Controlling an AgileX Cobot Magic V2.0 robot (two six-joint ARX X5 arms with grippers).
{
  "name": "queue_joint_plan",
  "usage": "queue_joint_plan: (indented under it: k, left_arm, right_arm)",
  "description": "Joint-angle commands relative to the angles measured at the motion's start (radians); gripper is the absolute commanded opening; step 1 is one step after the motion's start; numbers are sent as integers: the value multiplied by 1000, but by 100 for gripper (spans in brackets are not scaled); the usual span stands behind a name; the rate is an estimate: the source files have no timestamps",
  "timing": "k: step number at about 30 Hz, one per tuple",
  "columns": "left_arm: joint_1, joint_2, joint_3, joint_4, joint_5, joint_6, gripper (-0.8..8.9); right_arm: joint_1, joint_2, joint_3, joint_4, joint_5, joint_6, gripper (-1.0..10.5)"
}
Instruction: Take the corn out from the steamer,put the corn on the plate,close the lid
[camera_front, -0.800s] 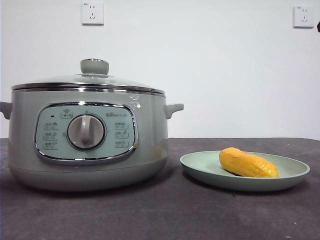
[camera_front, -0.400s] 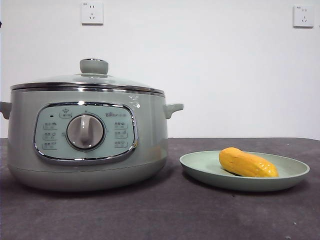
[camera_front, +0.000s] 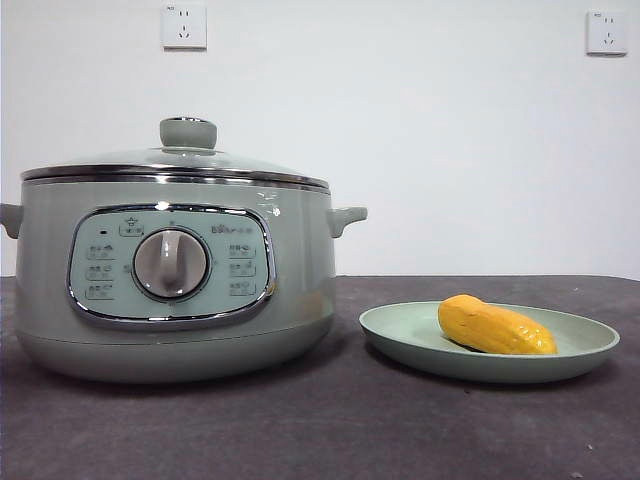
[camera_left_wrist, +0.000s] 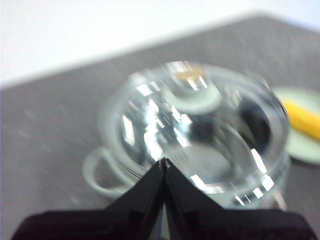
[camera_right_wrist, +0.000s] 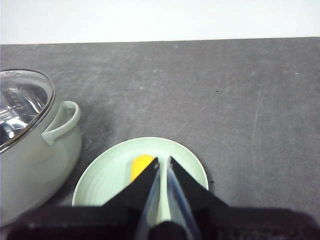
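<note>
Lid (camera_front: 175, 165) sitting on steamer (camera_front: 300, 280), corn (camera_front: 495, 326) lying on plate (camera_front: 400, 335) (both grippers up high, clenched, empty).

corn (camera_front: 495, 326): lying on plate (camera_front: 400, 335) | lid (camera_front: 175, 160): seated on steamer (camera_front: 300, 270) | plate: beside steamer

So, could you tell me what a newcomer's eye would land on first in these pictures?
Probably the steamer, big and sage-green on the table's left in the front view, with the lid seated on its rim. Next, the bright corn lying on the plate to its right. Both grippers, left and right, hang above with jaws together, holding nothing.
</note>
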Motion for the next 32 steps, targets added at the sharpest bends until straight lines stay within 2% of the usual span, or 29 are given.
queue_joint_plan:
  k: [1, 8, 12, 24, 28, 32]
  left_arm:
    - [76, -81, -43, 32, -1, 26, -3]
    - [269, -198, -261, 264, 12, 16, -3]
    - [323, -222, -380, 338, 31, 13, -3]
    - [341, -322, -542, 343, 32, -37, -3]
    - [341, -324, -559, 288, 31, -53, -3]
    - [341, -324, -558, 298, 29, -56, -3]
  right_arm:
    - [0, -2, -8, 6, 3, 10, 30]
    - [0, -2, -8, 6, 3, 10, 30]
    - [0, -2, -8, 6, 3, 10, 30]
    - [0, -2, -8, 6, 3, 10, 30]
    - [0, -2, -8, 6, 3, 10, 30]
    - [0, -2, -8, 5, 3, 10, 30]
